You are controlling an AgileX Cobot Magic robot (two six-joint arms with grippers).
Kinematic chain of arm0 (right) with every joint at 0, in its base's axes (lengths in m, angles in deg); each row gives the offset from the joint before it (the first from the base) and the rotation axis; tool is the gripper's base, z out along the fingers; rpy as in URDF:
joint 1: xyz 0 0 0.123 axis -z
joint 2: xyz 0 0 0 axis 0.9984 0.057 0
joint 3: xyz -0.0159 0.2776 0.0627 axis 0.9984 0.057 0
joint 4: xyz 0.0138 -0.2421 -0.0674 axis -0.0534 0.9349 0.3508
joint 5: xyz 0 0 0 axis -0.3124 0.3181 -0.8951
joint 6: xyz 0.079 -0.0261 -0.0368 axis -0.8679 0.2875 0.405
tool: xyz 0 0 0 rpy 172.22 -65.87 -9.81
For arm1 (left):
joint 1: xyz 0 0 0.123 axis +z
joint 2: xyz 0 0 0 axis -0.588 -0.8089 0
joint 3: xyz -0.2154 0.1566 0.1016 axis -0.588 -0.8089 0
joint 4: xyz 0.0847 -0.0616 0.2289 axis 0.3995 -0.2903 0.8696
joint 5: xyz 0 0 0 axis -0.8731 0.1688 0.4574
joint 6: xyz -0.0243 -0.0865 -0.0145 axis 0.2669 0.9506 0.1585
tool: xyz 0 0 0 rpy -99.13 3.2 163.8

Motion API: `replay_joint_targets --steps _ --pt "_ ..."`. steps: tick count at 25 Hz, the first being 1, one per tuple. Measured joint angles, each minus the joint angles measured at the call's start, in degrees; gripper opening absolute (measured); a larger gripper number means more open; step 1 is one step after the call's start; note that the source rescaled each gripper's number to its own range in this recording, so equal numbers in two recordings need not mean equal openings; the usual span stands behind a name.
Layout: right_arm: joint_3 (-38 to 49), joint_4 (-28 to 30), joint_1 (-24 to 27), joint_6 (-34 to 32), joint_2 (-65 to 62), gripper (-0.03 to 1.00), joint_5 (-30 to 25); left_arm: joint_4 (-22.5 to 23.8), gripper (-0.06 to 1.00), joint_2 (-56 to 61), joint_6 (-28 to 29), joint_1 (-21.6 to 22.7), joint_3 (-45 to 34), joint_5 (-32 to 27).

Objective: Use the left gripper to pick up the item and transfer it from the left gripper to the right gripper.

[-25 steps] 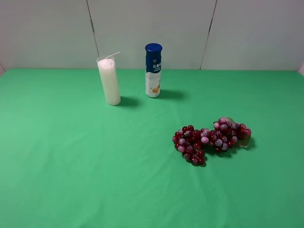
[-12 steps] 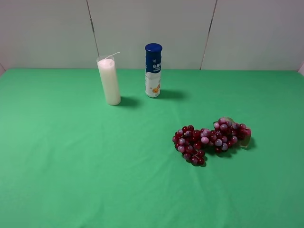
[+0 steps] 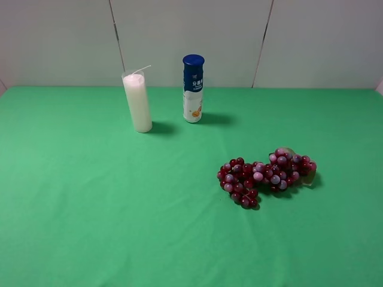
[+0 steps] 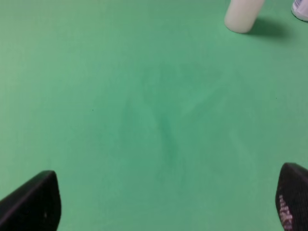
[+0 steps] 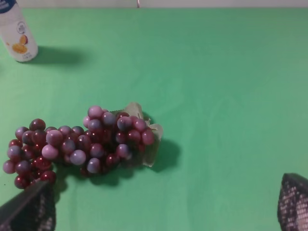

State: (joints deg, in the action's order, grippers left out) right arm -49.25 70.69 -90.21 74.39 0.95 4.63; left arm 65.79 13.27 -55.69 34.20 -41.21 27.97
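Observation:
The item, a long bunch of dark red-purple grapes (image 3: pixel 265 176), lies on the green cloth right of centre, with its tan-green leaf (image 3: pixel 309 178) at the right end. The right wrist view shows the grapes (image 5: pixel 79 146) and leaf (image 5: pixel 144 130) ahead of the right gripper (image 5: pixel 166 208), whose fingertips (image 5: pixel 294 201) stand wide apart, open and empty. The left gripper (image 4: pixel 168 202) is open and empty over bare cloth, its fingertips (image 4: pixel 33 199) spread wide. Neither gripper shows in the exterior high view. The grapes are out of the left wrist view.
A glass of white drink (image 3: pixel 137 102) with a straw stands at the back left, and also shows in the left wrist view (image 4: pixel 243 14). A blue-capped bottle (image 3: pixel 192 88) stands beside it at the back centre, seen too in the right wrist view (image 5: pixel 17 31). A grey wall backs the table.

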Motion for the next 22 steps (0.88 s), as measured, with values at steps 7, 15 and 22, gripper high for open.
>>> replay_joint_targets --steps 7,15,22 --pt "0.00 0.01 2.07 0.00 -6.12 1.00 0.05 0.00 0.87 0.00 0.00 0.00 0.00 0.00" --pt "0.00 0.01 4.66 -0.05 -6.12 1.00 0.05 0.00 0.87 0.00 0.00 0.00 0.00 0.00" --pt "0.00 0.01 4.66 -0.05 -6.12 1.00 0.05 0.00 0.87 0.00 0.00 0.00 0.00 0.00"
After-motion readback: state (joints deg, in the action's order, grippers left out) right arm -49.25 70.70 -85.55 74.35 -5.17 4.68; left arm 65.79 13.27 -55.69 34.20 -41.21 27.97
